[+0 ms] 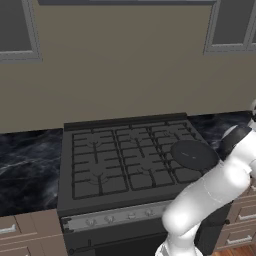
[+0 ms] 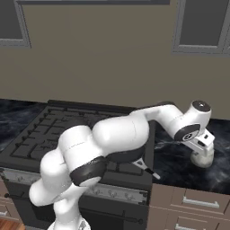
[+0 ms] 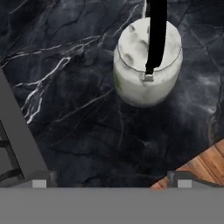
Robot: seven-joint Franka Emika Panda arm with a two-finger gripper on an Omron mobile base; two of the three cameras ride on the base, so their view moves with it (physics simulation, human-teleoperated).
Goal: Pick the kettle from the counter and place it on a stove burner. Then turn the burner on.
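The white-cream kettle (image 3: 144, 74) stands upright on the black marble counter (image 3: 78, 109), its thin black handle (image 3: 156, 35) arching over the top. In the right base view the kettle (image 2: 203, 160) sits on the counter (image 2: 173, 164) to the right of the stove (image 2: 36, 134), partly hidden by the hand. My gripper (image 2: 202, 148) hangs just above it. In the hand view the gripper (image 3: 111, 181) is open, its fingertips wide apart with nothing between them and the kettle still ahead of them. The stove (image 1: 125, 165) shows its grated burners (image 1: 95, 142).
A flat dark frying pan (image 1: 194, 154) lies on the stove's front right burner, its handle (image 2: 148, 169) poking out under my arm. Knobs (image 1: 110, 217) line the grey front strip. The counter's front edge and the wood floor (image 3: 205, 164) are close to the kettle.
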